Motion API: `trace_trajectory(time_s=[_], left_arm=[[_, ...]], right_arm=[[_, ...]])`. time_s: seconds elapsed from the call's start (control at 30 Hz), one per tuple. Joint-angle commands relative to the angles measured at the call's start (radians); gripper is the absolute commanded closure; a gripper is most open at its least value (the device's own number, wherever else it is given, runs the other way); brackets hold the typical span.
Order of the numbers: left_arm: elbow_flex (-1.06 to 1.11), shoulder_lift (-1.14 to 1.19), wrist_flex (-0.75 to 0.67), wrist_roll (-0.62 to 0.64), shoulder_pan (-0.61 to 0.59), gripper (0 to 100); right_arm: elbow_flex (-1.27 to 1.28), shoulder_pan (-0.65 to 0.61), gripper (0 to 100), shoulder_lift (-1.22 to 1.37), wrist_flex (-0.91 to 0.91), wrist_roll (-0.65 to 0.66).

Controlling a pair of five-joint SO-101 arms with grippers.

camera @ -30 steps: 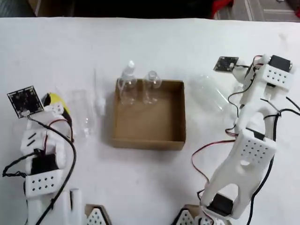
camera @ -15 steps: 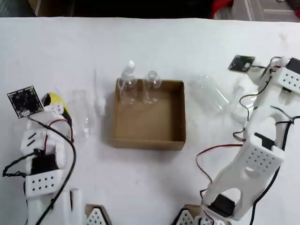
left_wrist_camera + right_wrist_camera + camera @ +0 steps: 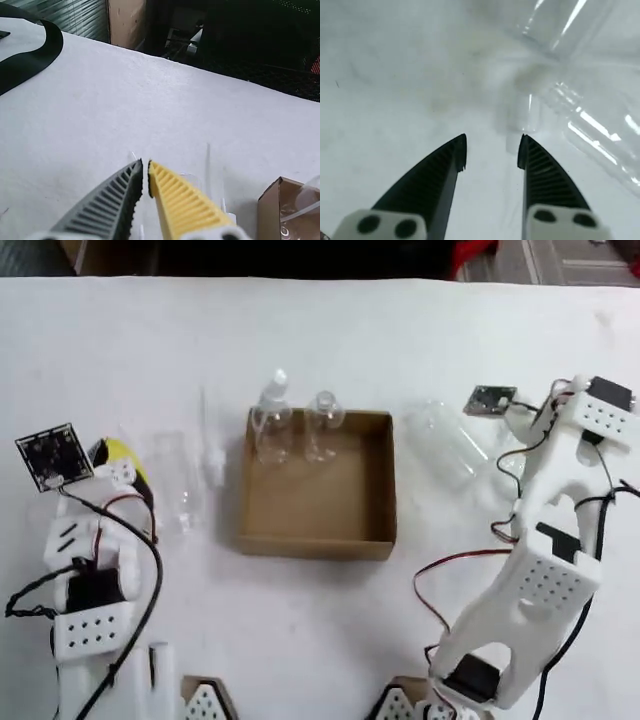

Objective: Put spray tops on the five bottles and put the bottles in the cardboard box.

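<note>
Right gripper (image 3: 491,150) held parted beside a lying clear bottle (image 3: 600,145); left gripper (image 3: 145,172) clenched empty, well apart from cardboard box (image 3: 315,543).

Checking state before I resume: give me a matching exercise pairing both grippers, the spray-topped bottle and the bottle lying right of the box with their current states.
Things:
A. left gripper
B. right gripper
C. bottle with spray top
D. bottle right of the cardboard box, at

States:
1. lying on its side on the table
2. open
3. upright in the cardboard box
4. shut

Pairs: A-4, B-2, C-3, D-1.
</note>
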Motion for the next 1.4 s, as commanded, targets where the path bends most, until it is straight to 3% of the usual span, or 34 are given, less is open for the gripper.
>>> trace_trajectory(time_s=[0.0,0.5,1.0,1.23,1.37], left_arm=[[-0.006,-0.008,-0.025,-0.009,0.015,98],[0.015,-0.012,-0.031,-0.012,0.062,98],[0.015,-0.013,-0.031,-0.012,0.061,98],[0.015,-0.015,-0.031,-0.012,0.061,98],[0.014,-0.015,-0.031,-0.012,0.061,98]], right_arm=[[-0.048,-0.03,84.5,0.033,0.021,0.006],[-0.241,-0.018,84.6,0.245,0.022,0.005],[-0.252,-0.025,84.7,0.283,0.002,0.009],[-0.242,0.008,84.4,0.289,-0.111,0.012],[-0.239,0.03,84.4,0.289,-0.107,0.089]])
